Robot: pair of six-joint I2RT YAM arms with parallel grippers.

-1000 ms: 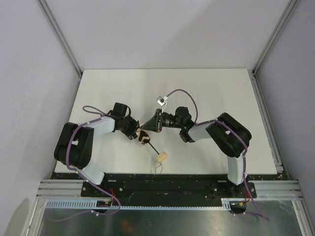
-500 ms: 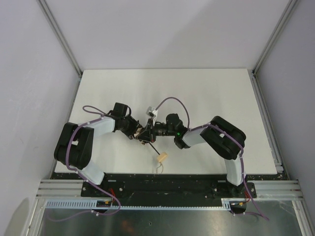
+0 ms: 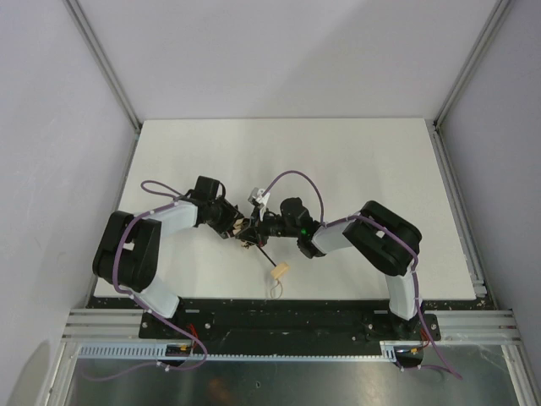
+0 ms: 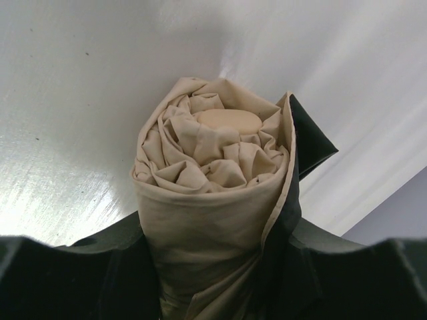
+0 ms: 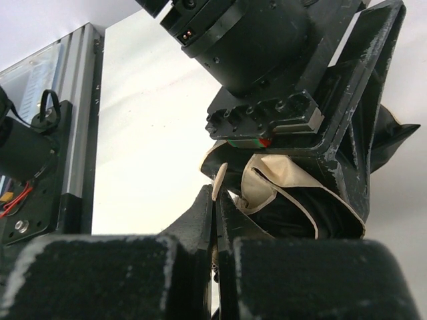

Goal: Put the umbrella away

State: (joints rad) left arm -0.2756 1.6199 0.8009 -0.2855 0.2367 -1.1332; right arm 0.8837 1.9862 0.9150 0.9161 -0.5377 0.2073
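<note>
Closest to the arms' bases is the near edge of the bench (image 3: 338,161); the umbrella (image 4: 208,200) has its little wooden handle (image 3: 278,271) lying just inside that edge, and its loop (image 3: 272,290) hangs right at the edge; so there is very little room on that side, and a tug that way could slide the handle off.

From the handle the thin black shaft (image 3: 264,255) runs up and to the left to where the two hands meet; it sticks out bare, so I think it has not been pushed in yet.

The left hand (image 3: 239,230) is partly spread and pinches the rolled cloth (image 4: 213,160) between its fingers; the roll looks bunched and crumpled from the end.

The right hand (image 5: 215,200) is right beside it, fingers pressed tight together; a thin tan flap (image 5: 218,179) pokes out from between the tips, so it seems to pinch that; I cannot tell if the flap is the strap or just a cloth edge.

I think the step now is tying up the roll; next, the right hand should pull the flap round the roll and press it down, while the left hand holds firm and does not let the roll spring loose.

Past the hands the bench is wide and white, with lots of room; the walls (image 3: 254,59) are well apart from the hands, so moving away from the bases is safest.
</note>
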